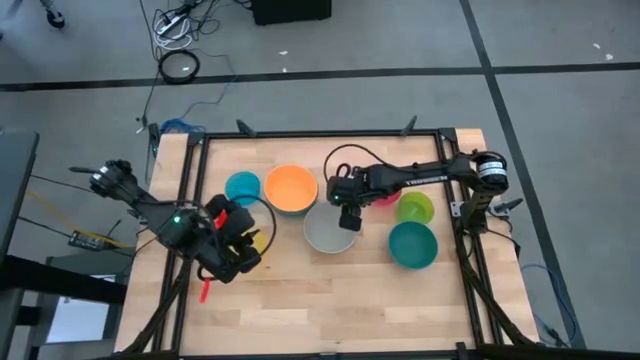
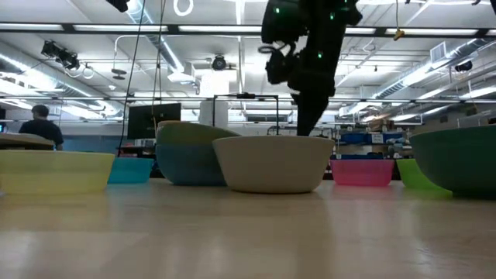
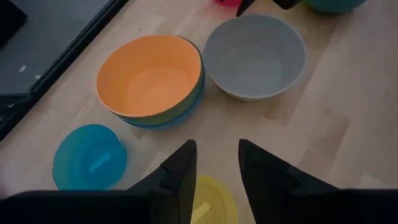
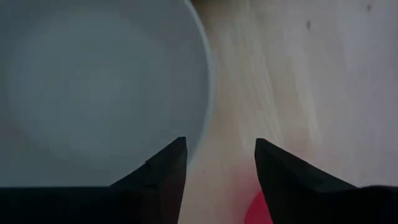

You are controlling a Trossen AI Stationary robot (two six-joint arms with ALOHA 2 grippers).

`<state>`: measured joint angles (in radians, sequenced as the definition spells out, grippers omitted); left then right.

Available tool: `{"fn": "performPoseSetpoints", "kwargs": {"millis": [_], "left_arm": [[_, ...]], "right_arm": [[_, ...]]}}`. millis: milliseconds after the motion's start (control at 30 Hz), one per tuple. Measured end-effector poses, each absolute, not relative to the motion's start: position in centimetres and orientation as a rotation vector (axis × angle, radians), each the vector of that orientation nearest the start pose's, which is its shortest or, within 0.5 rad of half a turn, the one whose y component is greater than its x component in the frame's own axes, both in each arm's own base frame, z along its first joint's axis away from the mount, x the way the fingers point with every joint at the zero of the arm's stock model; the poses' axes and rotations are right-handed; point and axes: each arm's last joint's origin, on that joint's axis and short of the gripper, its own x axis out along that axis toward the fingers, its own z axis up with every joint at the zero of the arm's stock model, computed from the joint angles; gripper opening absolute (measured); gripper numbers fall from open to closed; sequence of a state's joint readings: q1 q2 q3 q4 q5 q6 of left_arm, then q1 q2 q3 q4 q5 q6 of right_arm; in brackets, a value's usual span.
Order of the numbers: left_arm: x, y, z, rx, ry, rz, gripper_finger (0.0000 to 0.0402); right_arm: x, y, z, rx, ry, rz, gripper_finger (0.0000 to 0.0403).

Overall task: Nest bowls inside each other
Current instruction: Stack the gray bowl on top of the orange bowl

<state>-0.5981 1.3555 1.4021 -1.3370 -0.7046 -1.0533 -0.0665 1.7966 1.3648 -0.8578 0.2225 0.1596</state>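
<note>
High view put my right-arm fingers (image 1: 349, 217) just over the far rim of the grey-white bowl (image 1: 329, 231), part open with nothing between them, so I judged the step in hand was a release or a fresh approach at that bowl, not a carry. That bowl sat upright mid-bench (image 1: 300, 300), plain and round, empty inside. Just beside it the orange bowl (image 1: 291, 187) was already nested in a light blue one, whose rim showed under it in the left wrist view (image 3: 163, 119). Cyan (image 1: 242, 186), pink (image 1: 384, 199), lime (image 1: 415, 208) and teal (image 1: 412, 245) bowls lay singly. My left-arm fingers (image 3: 216, 171) hung apart over the yellow bowl (image 3: 211, 202) near the bench's left edge, holding nothing. Next, I reckoned, a rim had to be pinched cleanly and lifted level into a larger bowl.
</note>
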Motion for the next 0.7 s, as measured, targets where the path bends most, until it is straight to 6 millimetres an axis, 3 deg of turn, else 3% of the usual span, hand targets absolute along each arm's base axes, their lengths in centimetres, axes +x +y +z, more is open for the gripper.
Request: {"fn": "performPoseSetpoints", "kwargs": {"millis": [233, 467, 567, 700], "left_arm": [[20.2, -11.5, 34.2, -0.164, 0.842, 0.602, 0.0128], [20.1, -11.4, 34.2, -0.159, 0.85, 0.615, 0.0128], [20.1, -11.4, 34.2, -0.16, 0.85, 0.615, 0.0128], [20.1, -11.4, 34.2, -0.159, 0.85, 0.616, 0.0128]], "right_arm": [[34.6, -3.9, 19.5, 0.121, 1.26, -0.341, 0.0177], [34.5, -4.4, 18.2, 0.153, 1.204, -0.336, 0.017], [34.6, -4.6, 18.0, 0.155, 1.178, -0.336, 0.0133], [34.8, -5.0, 18.3, 0.16, 1.159, -0.336, 0.003]]}}
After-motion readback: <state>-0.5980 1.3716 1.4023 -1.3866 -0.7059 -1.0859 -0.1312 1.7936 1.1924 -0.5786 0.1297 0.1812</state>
